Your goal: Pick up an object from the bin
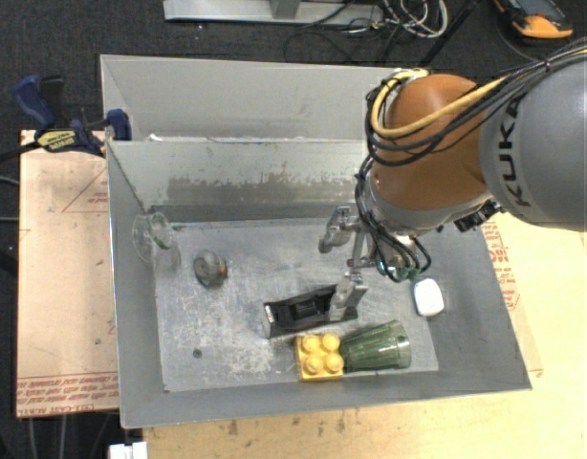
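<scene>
so the claw (343,268) is hanging low in the bin (131,285) with its jaws spread apart and nothing between them as far as i can see, so it's released, not gripping anything. one of its fingers (350,295) is down right at the end of a black flat thing (295,315), maybe a little stapler or clip, which lies just to the lower left of the claw and a bit askew. can't tell if that finger is actually touching it or just hovering over it. my guess is that's the pick target, and the jaws are wide so they can drop either side of it, though they look lined up with its end more than across its middle. just below the claw, past the black thing, a yellow studded brick (319,357) sits right against a green see-through cup (377,348) lying on its side. just to the right of the claw is a small white rounded thing (428,298), on its own. well off to the left there's a grey lump (210,269), and further left a clear glass (152,233) by the wall. it's all loose and spread out, so reaching one thing cleanly looks doable
</scene>
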